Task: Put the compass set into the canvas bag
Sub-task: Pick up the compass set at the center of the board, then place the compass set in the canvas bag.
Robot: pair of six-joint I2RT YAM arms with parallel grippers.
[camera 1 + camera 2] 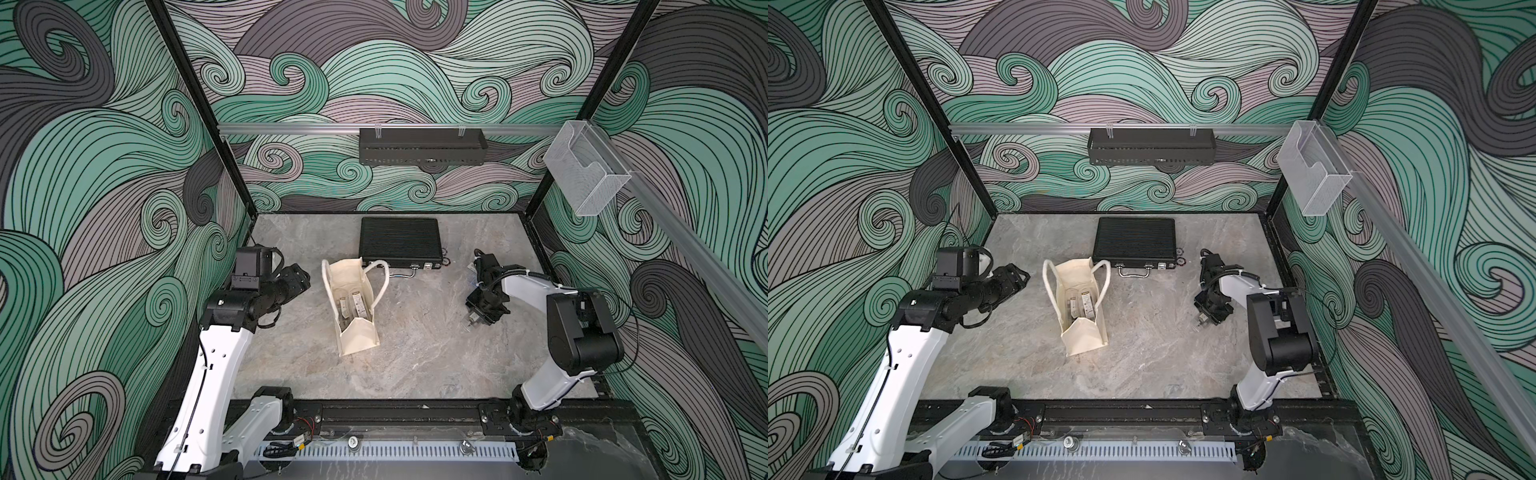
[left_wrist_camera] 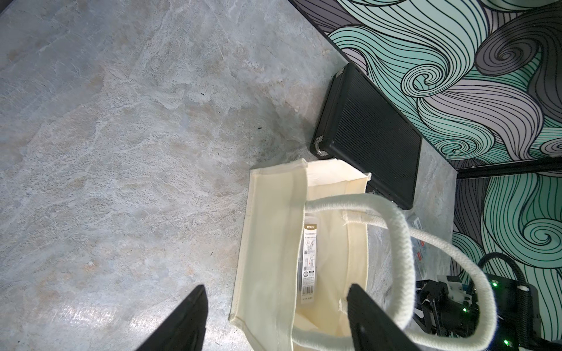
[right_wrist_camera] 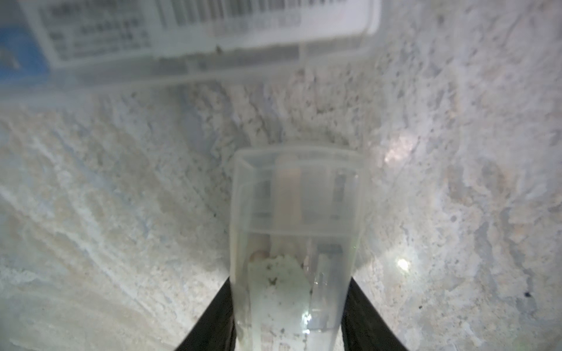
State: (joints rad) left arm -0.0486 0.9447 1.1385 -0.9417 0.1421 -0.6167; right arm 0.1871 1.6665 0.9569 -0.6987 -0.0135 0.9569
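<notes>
Right gripper [image 3: 290, 307] clamps the clear compass set [image 3: 296, 212] by its long sides, lower centre of the right wrist frame, low over the stone table [image 3: 121, 182]. A second clear case [image 3: 197, 30] lies near it at upper left. In a top view the canvas bag [image 1: 358, 338] stands open at centre, well apart to the left, with two cases [image 1: 353, 305] already inside. Left gripper [image 2: 276, 293] hangs wide open and empty beside the bag. A square hold and straight lift look wise before crossing to the bag's mouth, clear of the loop handles [image 1: 384, 274].
</notes>
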